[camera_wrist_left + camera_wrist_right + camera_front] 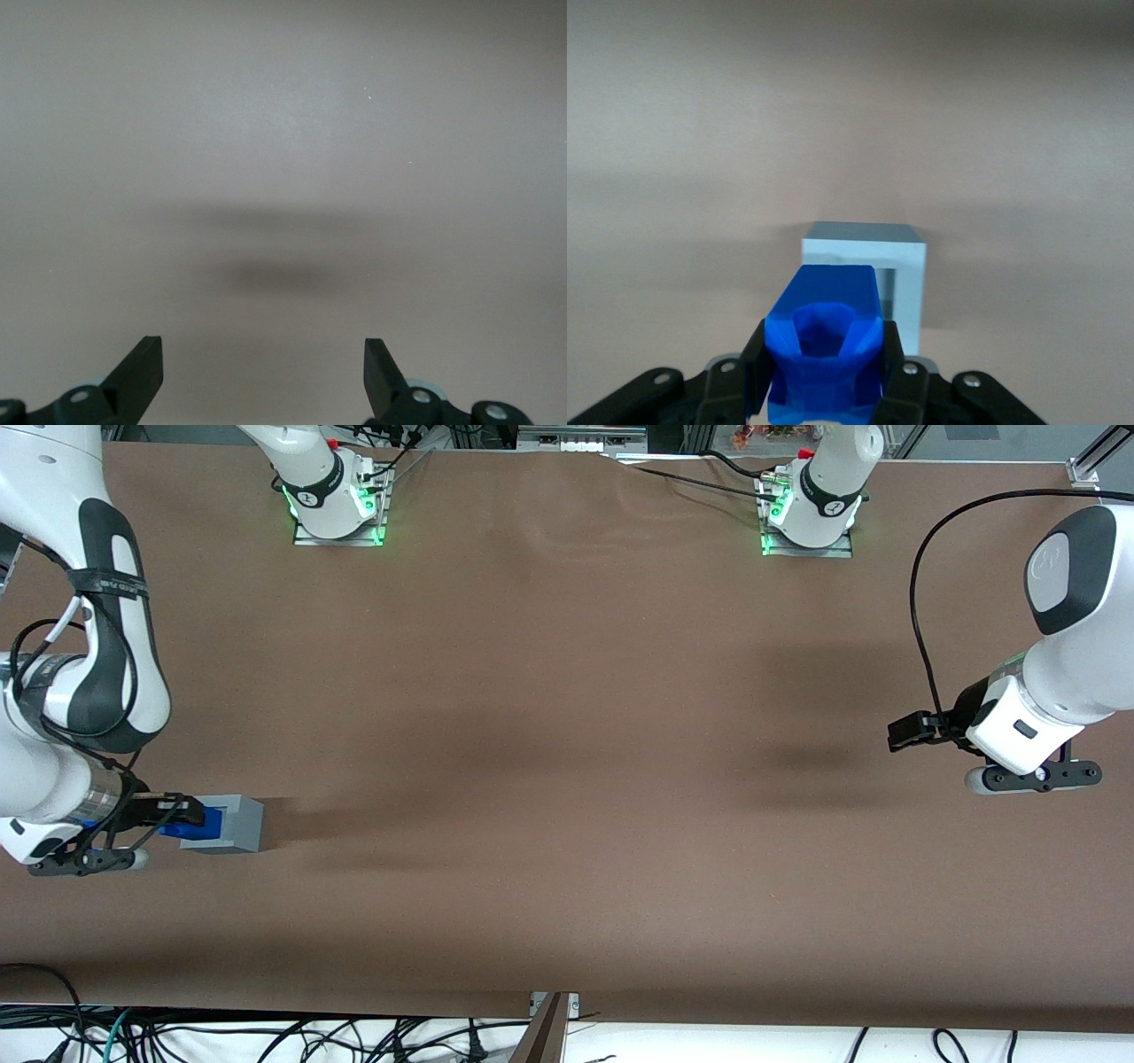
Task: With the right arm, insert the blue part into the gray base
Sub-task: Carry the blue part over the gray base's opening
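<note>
A: Claw state?
B: Gripper [824, 376] pinches the blue part [824, 341], one finger [755, 372] pressed on each side.
A: Location?
B: Over the gray base [232, 824], toward the working arm's end of the brown table [567, 735]; the part overlaps the recess. Seating depth: cannot tell.

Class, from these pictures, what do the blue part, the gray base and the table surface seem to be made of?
Blue part, held in the gripper at the gray base: likely molded plastic, with uniform saturated color and a slight sheen on its facets.
Gray base: probably matte plastic, with even pale color and crisp edges.
Table: apparently brown fabric or paper covering, dull and faintly wrinkled.
</note>
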Motion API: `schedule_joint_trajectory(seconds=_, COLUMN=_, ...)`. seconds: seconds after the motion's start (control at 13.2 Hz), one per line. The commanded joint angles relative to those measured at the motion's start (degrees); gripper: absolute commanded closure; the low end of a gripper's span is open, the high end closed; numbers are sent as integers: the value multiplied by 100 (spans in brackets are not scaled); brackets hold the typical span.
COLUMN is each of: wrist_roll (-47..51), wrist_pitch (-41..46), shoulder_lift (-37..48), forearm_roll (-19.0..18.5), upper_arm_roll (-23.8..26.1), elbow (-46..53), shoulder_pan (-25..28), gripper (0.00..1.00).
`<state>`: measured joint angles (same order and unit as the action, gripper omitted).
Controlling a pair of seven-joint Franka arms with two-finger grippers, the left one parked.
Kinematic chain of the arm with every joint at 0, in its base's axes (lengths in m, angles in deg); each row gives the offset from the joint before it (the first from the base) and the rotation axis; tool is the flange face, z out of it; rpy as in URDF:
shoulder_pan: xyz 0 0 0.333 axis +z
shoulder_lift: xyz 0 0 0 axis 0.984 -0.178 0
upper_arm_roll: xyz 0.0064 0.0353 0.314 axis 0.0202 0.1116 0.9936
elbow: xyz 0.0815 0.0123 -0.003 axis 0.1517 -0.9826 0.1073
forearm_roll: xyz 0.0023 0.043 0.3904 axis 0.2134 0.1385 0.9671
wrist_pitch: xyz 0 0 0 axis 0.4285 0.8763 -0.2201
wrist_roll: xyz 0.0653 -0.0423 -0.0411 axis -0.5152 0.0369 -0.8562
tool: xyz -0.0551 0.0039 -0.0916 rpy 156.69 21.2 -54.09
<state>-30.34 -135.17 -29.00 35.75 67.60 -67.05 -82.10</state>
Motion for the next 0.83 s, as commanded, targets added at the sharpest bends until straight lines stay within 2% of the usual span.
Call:
schedule_joint_trajectory(seconds=0.0, wrist_roll=-75, wrist_pitch=60, shoulder_lift=-8, forearm_roll=78, upper_arm_roll=-3, elbow=-23, shoulder_pan=-37, gripper=66)
schedule_joint_trajectory(seconds=0.75, wrist_roll=-109, wrist_pitch=-177, shoulder_lift=-290, forearm_roll=34, upper_arm_roll=-12, elbow=-75, shoulder_pan=-117, gripper=65)
